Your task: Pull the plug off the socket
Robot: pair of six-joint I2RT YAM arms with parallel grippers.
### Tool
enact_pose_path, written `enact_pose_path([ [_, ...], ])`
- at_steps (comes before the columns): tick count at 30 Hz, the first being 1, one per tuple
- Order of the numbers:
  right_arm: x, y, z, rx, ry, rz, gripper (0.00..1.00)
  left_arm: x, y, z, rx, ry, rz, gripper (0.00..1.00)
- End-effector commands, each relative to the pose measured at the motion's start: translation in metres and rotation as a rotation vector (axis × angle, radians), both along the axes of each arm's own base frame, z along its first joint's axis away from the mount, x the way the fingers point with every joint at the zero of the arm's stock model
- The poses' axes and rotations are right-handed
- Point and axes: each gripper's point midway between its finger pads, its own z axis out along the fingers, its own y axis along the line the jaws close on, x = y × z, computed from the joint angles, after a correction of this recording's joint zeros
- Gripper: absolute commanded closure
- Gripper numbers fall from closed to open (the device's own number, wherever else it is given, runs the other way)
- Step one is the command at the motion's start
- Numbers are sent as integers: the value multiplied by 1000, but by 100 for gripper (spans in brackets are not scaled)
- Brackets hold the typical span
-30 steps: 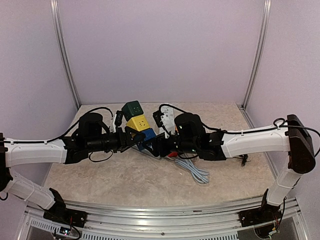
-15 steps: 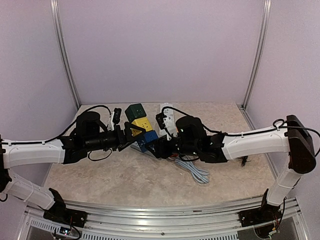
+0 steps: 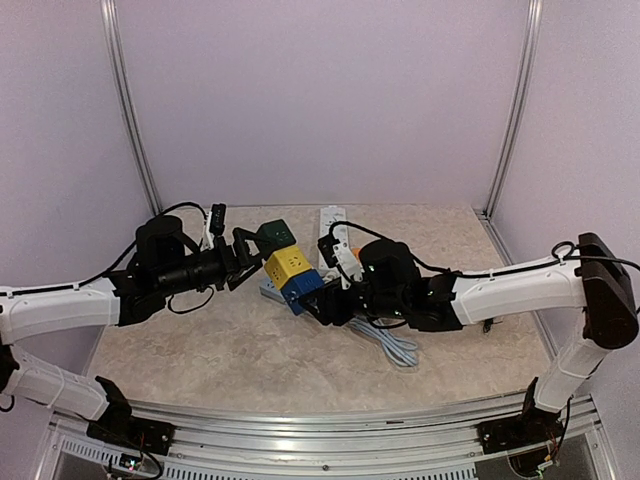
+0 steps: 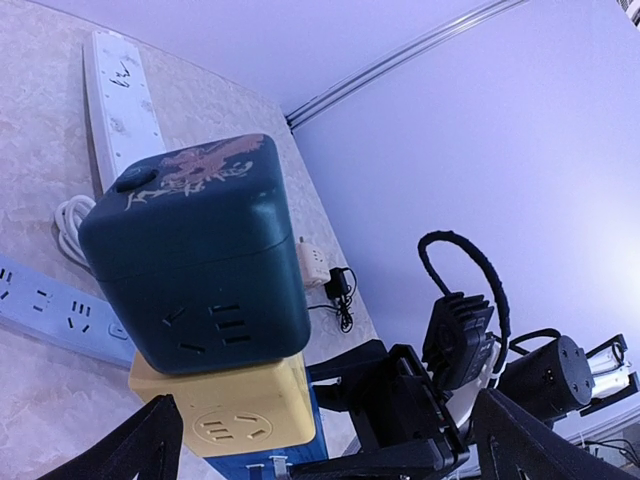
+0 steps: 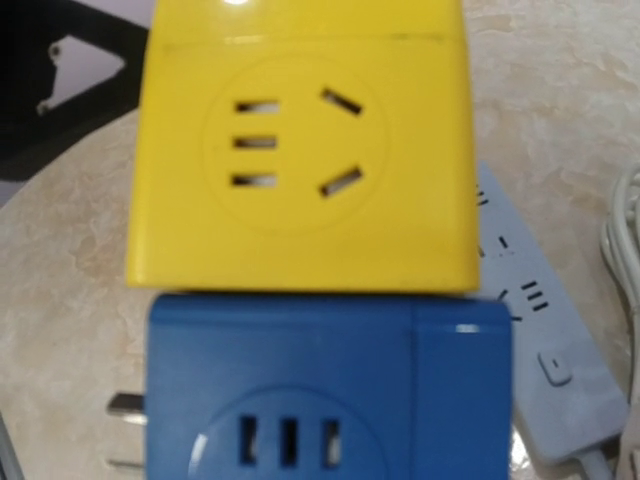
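Note:
A stack of three cube adapters, green [image 3: 277,235], yellow [image 3: 288,264] and blue [image 3: 305,291], hangs tilted over the pale blue power strip [image 3: 267,290]. My right gripper [image 3: 326,304] is shut on the blue cube plug. In the right wrist view the blue cube [image 5: 330,390] fills the bottom, its bare metal prongs [image 5: 125,405] stick out free at the left, and my own fingers are hidden. My left gripper [image 3: 240,260] stands open just left of the stack, touching nothing. Its wrist view looks slightly down at the green cube [image 4: 195,250] and the yellow cube [image 4: 230,415].
A white power strip [image 3: 333,224] lies at the back near the wall. A coiled white cable [image 3: 392,345] sits under the right arm. A small black cable [image 3: 487,322] lies at the right. Walls close in the table on three sides.
My left gripper opened, let go of the cube stack and drew back to the left. The right gripper moved slightly right and nearer with the stack, which now tilts more.

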Motion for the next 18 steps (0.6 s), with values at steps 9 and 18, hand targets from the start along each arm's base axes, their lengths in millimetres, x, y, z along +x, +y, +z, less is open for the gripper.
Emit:
enact_pose_path([
  [9,-2,-1,68,164,-139,-10,100,5,9,-28,37,118,52,1],
  [18,-15,7,80,187,-176,45,100,11,-5,-31,26,138,11,1],
])
